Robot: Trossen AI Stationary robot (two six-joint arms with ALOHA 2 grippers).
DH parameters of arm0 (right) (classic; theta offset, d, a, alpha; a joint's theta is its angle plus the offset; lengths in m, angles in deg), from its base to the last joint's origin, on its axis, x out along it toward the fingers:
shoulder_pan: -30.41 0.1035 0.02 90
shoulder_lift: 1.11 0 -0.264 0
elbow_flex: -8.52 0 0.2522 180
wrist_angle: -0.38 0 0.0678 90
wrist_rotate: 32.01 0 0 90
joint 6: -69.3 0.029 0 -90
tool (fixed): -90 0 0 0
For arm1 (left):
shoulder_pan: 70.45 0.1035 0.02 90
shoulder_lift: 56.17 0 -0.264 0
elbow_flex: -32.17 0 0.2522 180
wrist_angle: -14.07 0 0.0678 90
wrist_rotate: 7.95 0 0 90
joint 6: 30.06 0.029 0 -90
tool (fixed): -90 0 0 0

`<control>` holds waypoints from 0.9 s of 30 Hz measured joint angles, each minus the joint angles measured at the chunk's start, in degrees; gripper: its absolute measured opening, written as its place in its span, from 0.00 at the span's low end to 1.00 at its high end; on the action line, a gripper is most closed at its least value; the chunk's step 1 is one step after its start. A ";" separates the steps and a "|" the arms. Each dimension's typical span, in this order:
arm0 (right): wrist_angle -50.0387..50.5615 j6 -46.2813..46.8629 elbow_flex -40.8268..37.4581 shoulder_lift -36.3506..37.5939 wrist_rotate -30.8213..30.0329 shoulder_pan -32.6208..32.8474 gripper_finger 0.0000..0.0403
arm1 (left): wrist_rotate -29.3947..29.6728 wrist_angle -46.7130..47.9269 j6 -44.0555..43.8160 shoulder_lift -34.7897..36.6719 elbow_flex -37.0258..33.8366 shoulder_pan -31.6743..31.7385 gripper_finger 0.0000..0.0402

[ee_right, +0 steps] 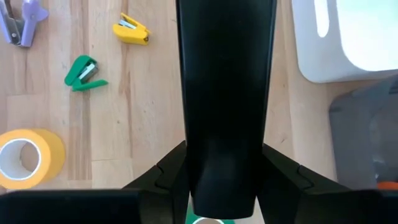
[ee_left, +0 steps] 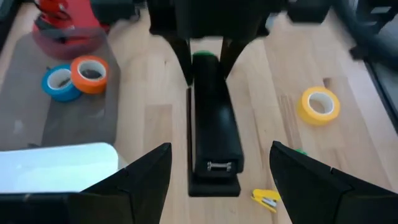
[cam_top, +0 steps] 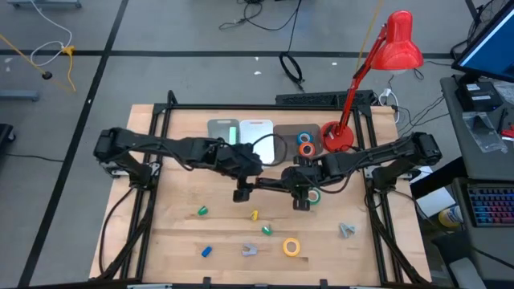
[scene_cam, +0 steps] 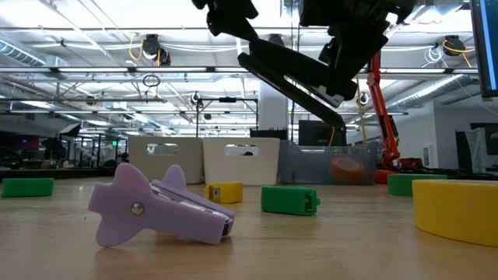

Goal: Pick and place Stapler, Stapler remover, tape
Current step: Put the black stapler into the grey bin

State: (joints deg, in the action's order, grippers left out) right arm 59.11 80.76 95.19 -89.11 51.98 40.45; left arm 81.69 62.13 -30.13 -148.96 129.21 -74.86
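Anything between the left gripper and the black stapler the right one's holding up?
Nothing visible. The black stapler, held in the air by the right gripper, lies straight ahead of the open left gripper, with only bare table beneath.

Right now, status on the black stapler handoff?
Right gripper clamped on black stapler, held above the table. Left gripper jaws open, facing the stapler's free end, not gripping. Nothing between them.
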 joint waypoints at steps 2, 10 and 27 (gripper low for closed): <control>-0.29 -0.02 0.00 0.02 0.04 0.00 0.32 | -0.13 -0.20 -0.02 -0.67 0.00 0.00 0.67; -3.54 -0.20 0.00 -0.01 0.26 0.00 0.32 | -0.36 -2.41 -0.08 -2.25 0.04 0.11 0.67; -6.35 0.04 -0.02 -0.01 1.79 0.04 0.32 | -1.29 -4.05 -0.19 -3.79 0.03 0.65 0.67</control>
State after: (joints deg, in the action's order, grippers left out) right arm 52.77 80.80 95.16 -89.12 53.77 40.50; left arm 80.39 58.08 -30.33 -152.75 129.24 -74.21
